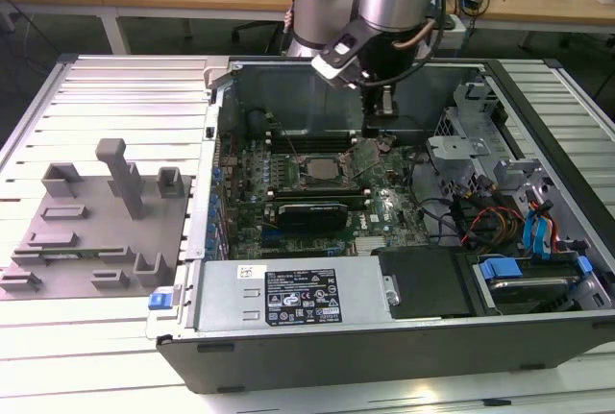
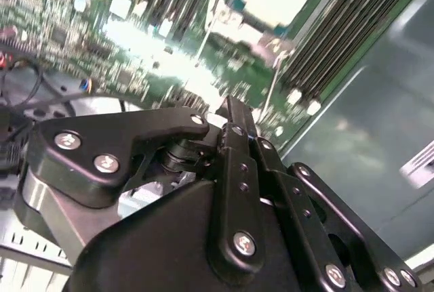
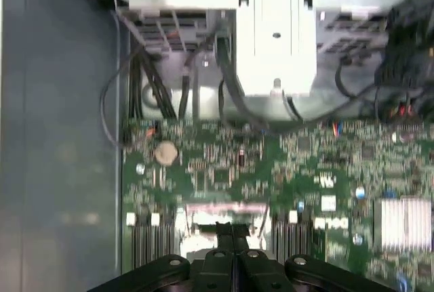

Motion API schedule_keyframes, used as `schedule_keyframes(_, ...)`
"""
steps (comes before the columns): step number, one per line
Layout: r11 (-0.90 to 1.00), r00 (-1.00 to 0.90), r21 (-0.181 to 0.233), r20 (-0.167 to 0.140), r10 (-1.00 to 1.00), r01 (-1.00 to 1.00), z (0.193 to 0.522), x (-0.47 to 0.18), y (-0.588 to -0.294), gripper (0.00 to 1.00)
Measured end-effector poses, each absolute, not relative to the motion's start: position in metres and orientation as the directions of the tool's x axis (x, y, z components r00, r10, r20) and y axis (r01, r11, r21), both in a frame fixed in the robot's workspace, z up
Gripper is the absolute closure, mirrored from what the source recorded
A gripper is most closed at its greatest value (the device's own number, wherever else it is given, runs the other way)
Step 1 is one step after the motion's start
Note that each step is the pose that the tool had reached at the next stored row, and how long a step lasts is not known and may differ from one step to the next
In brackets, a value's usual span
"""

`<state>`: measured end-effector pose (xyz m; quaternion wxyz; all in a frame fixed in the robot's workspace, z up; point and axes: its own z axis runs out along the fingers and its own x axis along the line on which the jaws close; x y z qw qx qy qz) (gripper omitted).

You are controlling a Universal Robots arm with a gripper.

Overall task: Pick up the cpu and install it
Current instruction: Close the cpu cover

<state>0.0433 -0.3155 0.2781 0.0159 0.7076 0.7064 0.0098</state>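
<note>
- Gripper (image 3: 232,230) hung over the motherboard (image 3: 224,170), fingers pressed together, nothing visibly between them.
- Cpu (image 1: 323,170) lay flat on the motherboard, near the gripper, toward the exterior view's left.

We see the fixture plate (image 1: 106,227) at the exterior view's left of the computer case (image 1: 384,356); inside it the motherboard (image 1: 384,207) lies behind the power supply (image 1: 288,299).

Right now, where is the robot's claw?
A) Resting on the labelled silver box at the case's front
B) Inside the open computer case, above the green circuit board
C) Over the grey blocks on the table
B: in the exterior view the gripper hangs inside the open computer case, above the green circuit board, away from the grey blocks.
</note>
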Motion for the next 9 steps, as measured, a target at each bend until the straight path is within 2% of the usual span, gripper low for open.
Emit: schedule_keyframes(9,-0.001,0.002,0.026,-0.009,1.000,1.000,0.267,0.071,-0.317,0.89)
